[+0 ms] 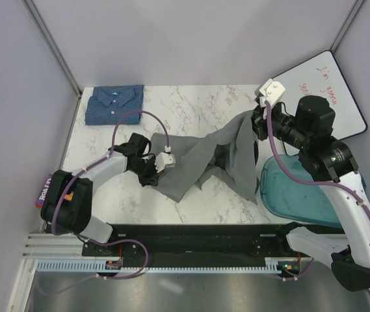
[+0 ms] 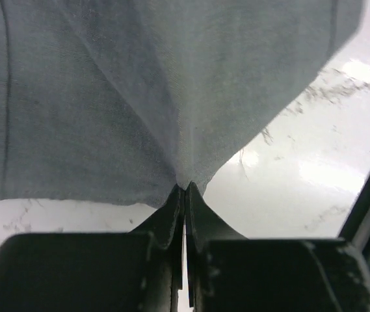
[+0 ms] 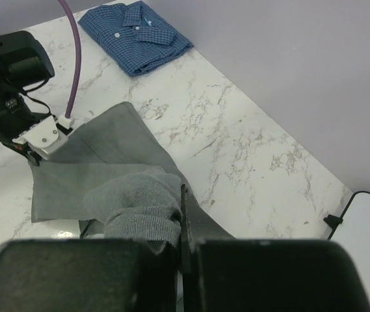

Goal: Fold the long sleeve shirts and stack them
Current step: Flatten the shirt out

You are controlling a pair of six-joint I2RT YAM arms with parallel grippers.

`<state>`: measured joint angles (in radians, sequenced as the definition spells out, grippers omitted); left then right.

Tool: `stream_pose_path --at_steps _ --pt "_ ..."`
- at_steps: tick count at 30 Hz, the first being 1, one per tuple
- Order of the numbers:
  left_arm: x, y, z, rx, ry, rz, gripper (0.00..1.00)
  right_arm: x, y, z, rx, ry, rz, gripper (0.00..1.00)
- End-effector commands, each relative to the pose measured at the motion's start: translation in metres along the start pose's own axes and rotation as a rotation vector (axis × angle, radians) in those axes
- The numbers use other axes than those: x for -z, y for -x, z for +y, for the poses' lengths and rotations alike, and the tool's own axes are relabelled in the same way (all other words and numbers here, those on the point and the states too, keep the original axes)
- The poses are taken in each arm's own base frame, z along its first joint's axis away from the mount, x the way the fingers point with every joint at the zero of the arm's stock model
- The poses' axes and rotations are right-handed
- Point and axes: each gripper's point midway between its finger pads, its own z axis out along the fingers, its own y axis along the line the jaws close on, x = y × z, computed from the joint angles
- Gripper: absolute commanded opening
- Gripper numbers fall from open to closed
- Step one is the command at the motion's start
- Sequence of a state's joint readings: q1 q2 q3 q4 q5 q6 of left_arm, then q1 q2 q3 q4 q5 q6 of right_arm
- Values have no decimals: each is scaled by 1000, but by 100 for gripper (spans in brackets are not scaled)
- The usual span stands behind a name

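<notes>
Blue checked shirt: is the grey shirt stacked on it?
No, the blue checked shirt lies folded alone; the grey shirt is gripped apart from it by the left end effector and the right end effector.

Red handwriting (image 1: 328, 78) on the whiteboard (image 1: 344, 107) off the far right corner of the worktop (image 1: 198, 104): first line reads "I'm gonna"; second line starts "sen", the rest is cut off by the right arm (image 1: 308, 120). White letters on the purple cover of a book (image 1: 43, 192) off the near left edge of the worktop, mostly hidden and tilted, looks like "Roal D", not sure. Small tag at the collar of the blue shirt (image 3: 139, 32) at the far left corner of the worktop is too small to read. No other text legible.
</notes>
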<state>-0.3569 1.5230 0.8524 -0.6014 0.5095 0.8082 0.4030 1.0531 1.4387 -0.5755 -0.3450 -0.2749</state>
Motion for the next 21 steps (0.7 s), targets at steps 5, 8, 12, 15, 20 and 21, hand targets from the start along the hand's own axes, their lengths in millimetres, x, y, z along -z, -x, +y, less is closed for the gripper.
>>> stream_pose_path --at_steps 5,8,12,15,20,21 --pt "91 -2 -49 -121 -87 -8 2 39 -4 34 -38 81 -32 0" --pt "101 -8 -50 -189 -101 31 2 32 -25 44 -64 127 0 0" --pt "92 -10 -24 -136 -101 79 2 15 -56 44 -77 137 65 0" --pt "77 -14 37 -61 7 111 2 0 -73 34 -57 101 104 0" --pt "58 2 123 61 123 102 20 -31 -96 12 -35 32 160 0" --pt "58 6 128 73 127 90 33 -34 -99 7 -30 10 177 0"
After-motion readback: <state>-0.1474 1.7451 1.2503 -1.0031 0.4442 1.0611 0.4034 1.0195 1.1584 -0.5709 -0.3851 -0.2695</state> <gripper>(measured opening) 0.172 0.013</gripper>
